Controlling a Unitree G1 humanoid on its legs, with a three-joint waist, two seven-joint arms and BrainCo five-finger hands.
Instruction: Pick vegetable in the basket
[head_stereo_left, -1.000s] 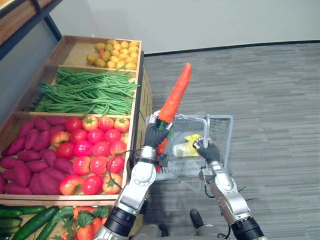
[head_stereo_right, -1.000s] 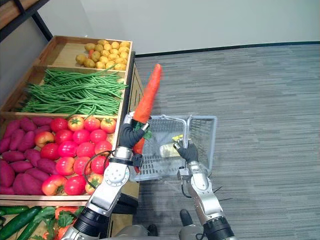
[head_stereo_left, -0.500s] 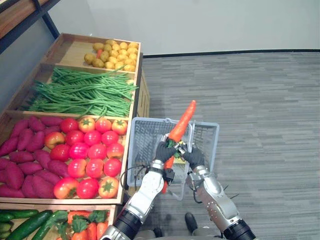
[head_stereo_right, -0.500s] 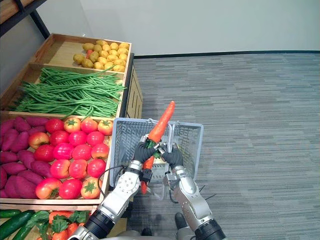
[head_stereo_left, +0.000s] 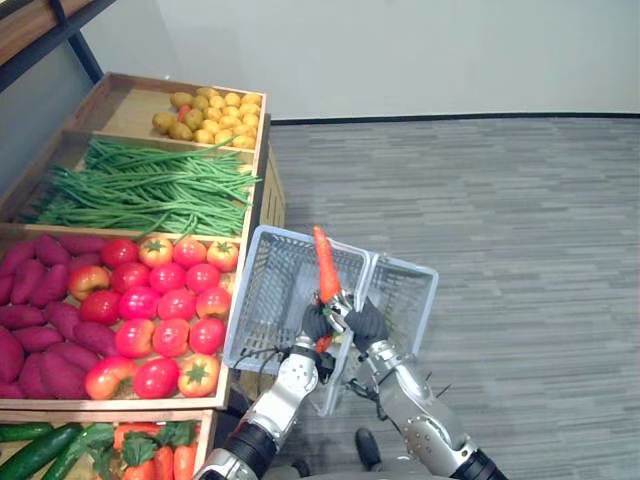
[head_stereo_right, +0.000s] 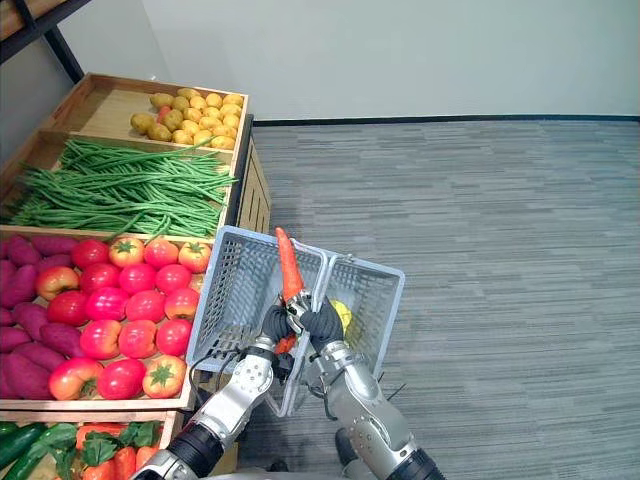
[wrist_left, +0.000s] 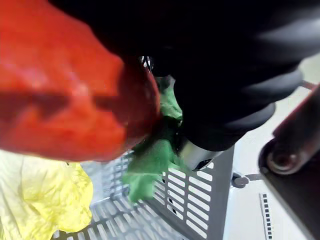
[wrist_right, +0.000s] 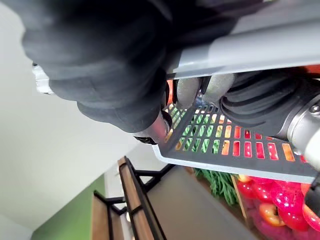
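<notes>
Carrot (head_stereo_left: 324, 262) is upright over the basket's (head_stereo_left: 258, 300) middle, clamped in the left hand (head_stereo_left: 314, 322) and not yet released; right hand (head_stereo_left: 367, 322) is curled round the handle (wrist_right: 260, 47).

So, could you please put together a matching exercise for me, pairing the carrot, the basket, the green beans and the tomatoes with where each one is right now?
Things:
1. carrot
2. basket
3. green beans
4. tomatoes

Places:
A. in the stand, beside the purple sweet potatoes
B. its handle gripped by the right hand
C. upright in the left hand, over the basket
D. in the stand, between the tomatoes and the small yellow produce

Pairs: 1-C, 2-B, 3-D, 4-A.
</notes>
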